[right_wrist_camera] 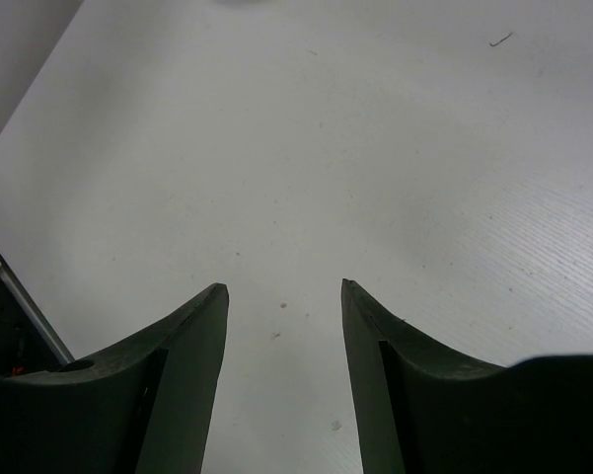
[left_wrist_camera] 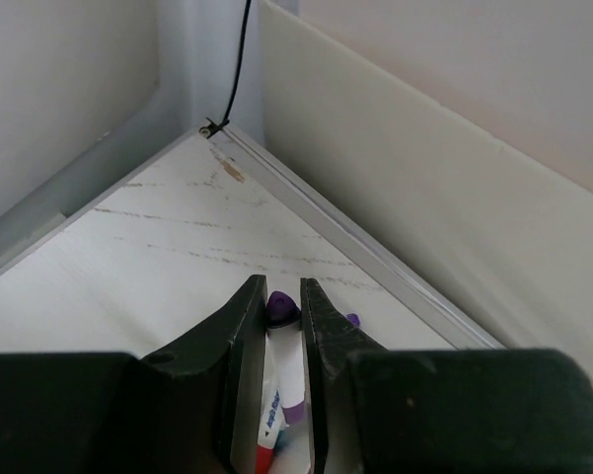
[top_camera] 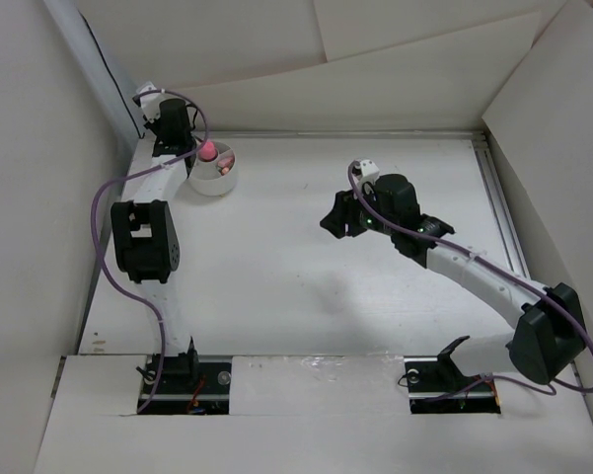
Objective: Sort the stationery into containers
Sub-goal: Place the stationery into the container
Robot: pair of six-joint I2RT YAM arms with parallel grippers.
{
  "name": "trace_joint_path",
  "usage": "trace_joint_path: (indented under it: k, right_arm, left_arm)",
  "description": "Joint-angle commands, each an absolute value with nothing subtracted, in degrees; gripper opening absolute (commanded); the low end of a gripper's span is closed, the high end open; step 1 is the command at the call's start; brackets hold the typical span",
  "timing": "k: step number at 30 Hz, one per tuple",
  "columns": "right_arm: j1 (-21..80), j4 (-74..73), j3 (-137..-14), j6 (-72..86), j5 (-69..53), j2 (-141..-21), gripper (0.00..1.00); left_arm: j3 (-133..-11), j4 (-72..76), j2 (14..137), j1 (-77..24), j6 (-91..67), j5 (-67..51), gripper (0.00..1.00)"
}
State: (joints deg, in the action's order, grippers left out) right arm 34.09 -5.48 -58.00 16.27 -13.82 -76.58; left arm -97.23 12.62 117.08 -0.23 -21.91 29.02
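My left fingers [left_wrist_camera: 245,336] pinch a pen [left_wrist_camera: 281,309] with a purple cap. The pen lies along the fingers, cap end out front, in the far left corner of the bench [top_camera: 306,296]. The cup [top_camera: 212,186] sits just to the right of that arm, very near. I think the pen is about to be let go where it is. My right fingers [right_wrist_camera: 192,336] are spread, holding nothing, well apart from the cup.
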Motion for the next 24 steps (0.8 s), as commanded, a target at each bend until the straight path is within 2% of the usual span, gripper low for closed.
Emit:
trace_joint_path:
  k: [1,5,7,8,10,15,16,19,20,24]
  right_arm:
    - [33.7,-2.2,-57.7,16.3,-14.3,-74.7,0.56]
    - [33.7,-1.7,-57.7,16.3,-14.3,-74.7,0.56]
    - [33.7,-1.7,-57.2,16.3,-14.3,-74.7,0.56]
    - [33.7,-1.7,-57.2,16.3,-14.3,-74.7,0.57]
    - [33.7,-1.7,-57.2,16.3,-14.8,-74.2,0.57]
    - [33.7,-1.7,-57.2,16.3,-14.9,-73.6,0.57]
    - [33.7,-1.7,-57.2,16.3,-14.9,-73.0,0.57]
    - [33.7,-1.7,-56.7,16.3,-14.2,-72.4,0.58]
    - [33.7,-1.7,-56.7,16.3,-14.2,-72.4,0.58]
    - [34.2,-1.7,-56.7,16.3,-14.2,-72.4,0.58]
  left_arm:
    - [-97.8,14.3,117.0,0.1,-19.9,31.5,0.00]
    - [-96.4,14.9,116.5,-0.4,-19.2,31.0,0.01]
    - [-95.2,14.9,115.8,-0.4,-19.2,31.0,0.08]
    - [-94.7,15.4,115.1,-0.4,-18.6,31.0,0.15]
    - [-93.5,16.0,113.0,-1.0,-18.6,30.5,0.23]
    - [-91.4,16.5,108.3,-1.0,-18.6,26.7,0.35]
    - [-91.4,16.5,108.3,-1.0,-18.6,26.7,0.42]
    - [-92.7,13.2,106.2,-1.0,-19.9,26.7,0.74]
    - [-92.7,13.2,104.7,-1.0,-20.4,26.2,1.00]
    - [-92.7,11.4,99.4,-1.0,-21.8,24.0,1.00]
